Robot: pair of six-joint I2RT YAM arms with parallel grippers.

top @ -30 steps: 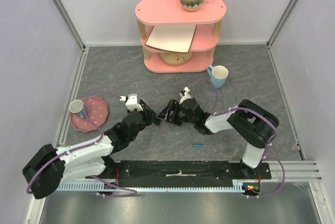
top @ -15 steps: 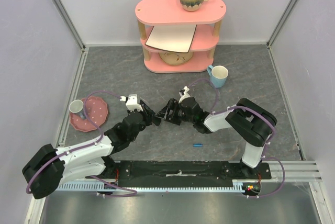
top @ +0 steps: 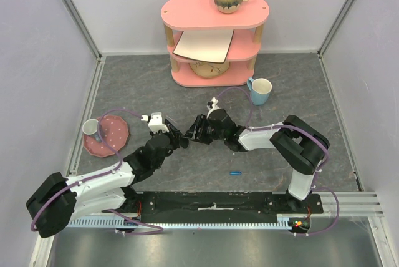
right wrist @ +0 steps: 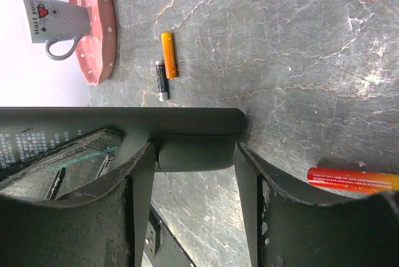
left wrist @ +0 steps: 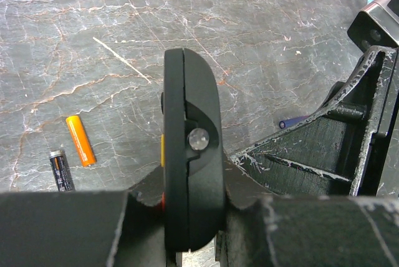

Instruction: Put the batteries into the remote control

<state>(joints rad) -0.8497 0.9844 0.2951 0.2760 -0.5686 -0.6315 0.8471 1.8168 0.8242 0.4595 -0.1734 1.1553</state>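
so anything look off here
nothing spilled or broken; an orange cylinder battery and a black cylinder battery lie loose on the grey marbled table, not in the slim black remote clamped in the left tool

Remote [left wrist: 192, 173] edge-on (apparently held); batteries [left wrist: 80, 140] lying flat.

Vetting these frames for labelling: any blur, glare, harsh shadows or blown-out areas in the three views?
Top external: even diffuse light, soft shadows, sharp throughout. Left wrist: the remote control crowds the lens, dark and low in detail; the batteries beyond are crisp. Right wrist: the wall behind the mug is washed out; the end effector fingers are dark and slightly soft.
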